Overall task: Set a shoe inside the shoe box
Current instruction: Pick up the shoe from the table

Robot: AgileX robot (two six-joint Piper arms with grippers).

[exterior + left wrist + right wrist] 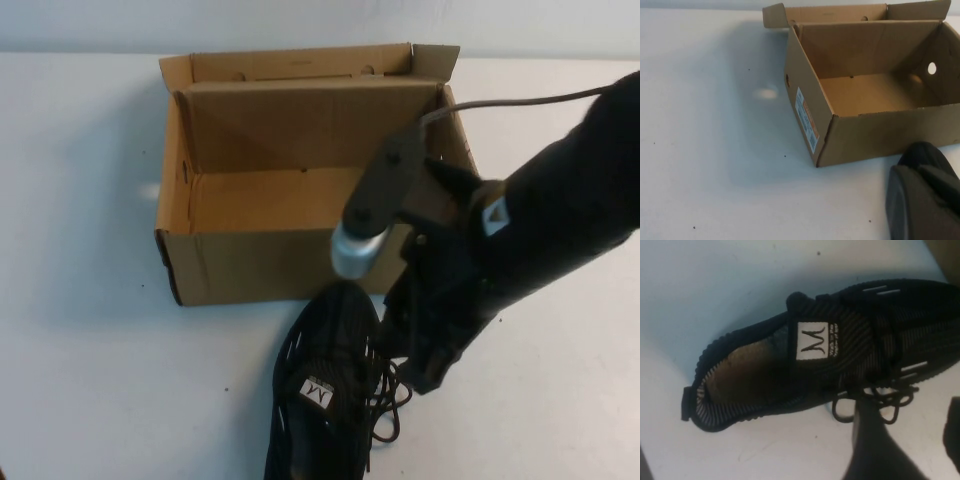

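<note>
- The white table [90, 380] filled every view and carried everything else.
- The shoe box [250, 262] sat open toward the far middle of the table, its hinged lid [300, 62] folded back behind it and its inside bare cardboard. A round hole pierced one end wall, and the left wrist view showed a small white sticker [807, 120] with an orange patch and fine print, too small to read, near one corner of the other end wall.
- The right arm [560, 210] reached in from the right, over the box's near right corner, with a grey cable trailing from it and a small white triangular mark on its dark casing.
- The shoe [325, 400] lay on the table just in front of the box's near wall, outside it, toe toward the box, heel toward the robot, laces loose.
- The right gripper [415, 350] hung close beside the shoe's laced side; its fingers [875, 450] stood apart, with the table showing between them and nothing held.
- The left gripper's closed fingers showed at the lower right of the left wrist view.
- The white tongue label [813, 340] bore a dark mark like an "M" or a "W"; the tiny lettering beside it was illegible.
</note>
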